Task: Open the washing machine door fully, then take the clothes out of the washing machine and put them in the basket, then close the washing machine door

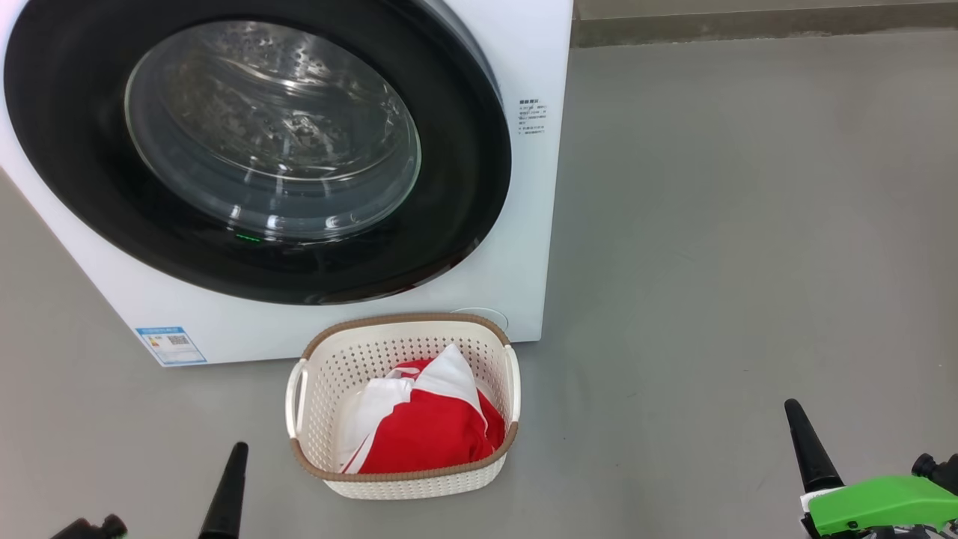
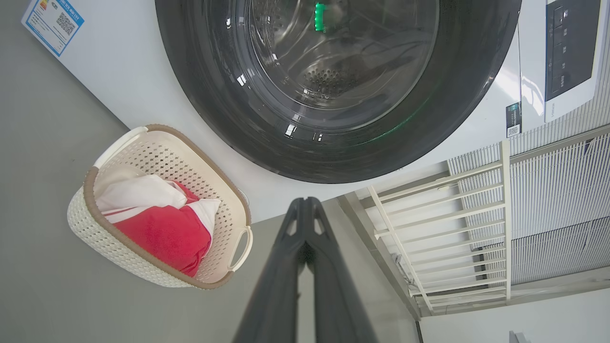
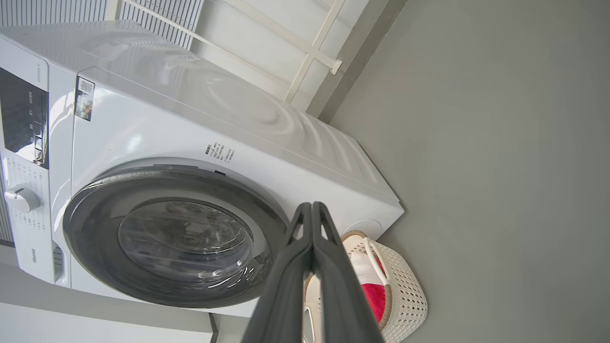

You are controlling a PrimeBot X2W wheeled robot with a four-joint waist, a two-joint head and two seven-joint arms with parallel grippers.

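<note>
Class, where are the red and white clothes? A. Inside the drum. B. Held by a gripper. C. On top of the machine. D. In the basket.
D: the clothes lie in the basket on the floor, in front of the washing machine.

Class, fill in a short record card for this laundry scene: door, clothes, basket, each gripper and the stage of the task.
door: washing machine door shut flat against the white washing machine
clothes: red and white clothes heaped in the basket
basket place: on the grey floor, just in front of the machine
left gripper: shut, empty, apart from the basket
right gripper: shut, empty
task stage: judged from how things lie, all steps look done
</note>
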